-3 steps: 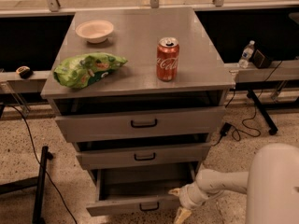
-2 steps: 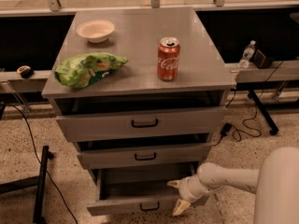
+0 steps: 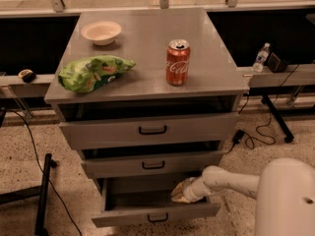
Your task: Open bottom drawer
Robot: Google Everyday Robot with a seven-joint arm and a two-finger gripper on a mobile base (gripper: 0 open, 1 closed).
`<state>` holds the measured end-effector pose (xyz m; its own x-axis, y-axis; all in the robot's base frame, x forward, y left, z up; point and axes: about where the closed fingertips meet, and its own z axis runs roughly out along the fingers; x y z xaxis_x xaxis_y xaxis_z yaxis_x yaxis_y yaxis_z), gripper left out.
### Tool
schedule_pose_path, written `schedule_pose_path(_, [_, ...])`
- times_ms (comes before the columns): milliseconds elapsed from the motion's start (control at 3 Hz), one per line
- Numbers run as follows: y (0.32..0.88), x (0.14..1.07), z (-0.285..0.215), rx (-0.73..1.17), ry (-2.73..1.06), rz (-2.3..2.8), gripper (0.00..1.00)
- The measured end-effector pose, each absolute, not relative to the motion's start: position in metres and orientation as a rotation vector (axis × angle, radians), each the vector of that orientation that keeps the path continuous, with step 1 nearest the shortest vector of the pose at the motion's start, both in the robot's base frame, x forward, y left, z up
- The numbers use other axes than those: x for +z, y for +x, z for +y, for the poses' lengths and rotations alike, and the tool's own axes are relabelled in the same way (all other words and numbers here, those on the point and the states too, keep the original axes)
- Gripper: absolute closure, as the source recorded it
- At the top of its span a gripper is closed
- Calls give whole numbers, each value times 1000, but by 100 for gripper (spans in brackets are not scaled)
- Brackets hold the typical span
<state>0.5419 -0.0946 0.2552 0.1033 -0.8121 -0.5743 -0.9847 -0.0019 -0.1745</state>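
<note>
Above speckled floor (image 3: 24, 171), bottom drawer (image 3: 129, 216) stands open, end effector (image 3: 181, 193) apparently inside.

hand (image 3: 181, 193) in bottom drawer (image 3: 157, 214) | can (image 3: 177, 63) right of bag (image 3: 93, 73) | bowl (image 3: 101, 32) behind bag

bottom drawer (image 3: 123, 217) is hanging out with free room inside on its left, but the pincer (image 3: 181, 192) is parked over the right end and the middle drawer (image 3: 197, 160) overhangs the back
</note>
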Motion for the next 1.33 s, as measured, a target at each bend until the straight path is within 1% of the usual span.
schedule_pose_path(333, [562,220,-83,437,-1785,1793,88])
schedule_pose_path(667, [562,193,-71,470,-1834,1807,100])
schedule_pose_path(1000, [547,193,-64,575,-1878,1751,100])
schedule_pose_path(1333, [513,201,-67,670,-1973,1710,100])
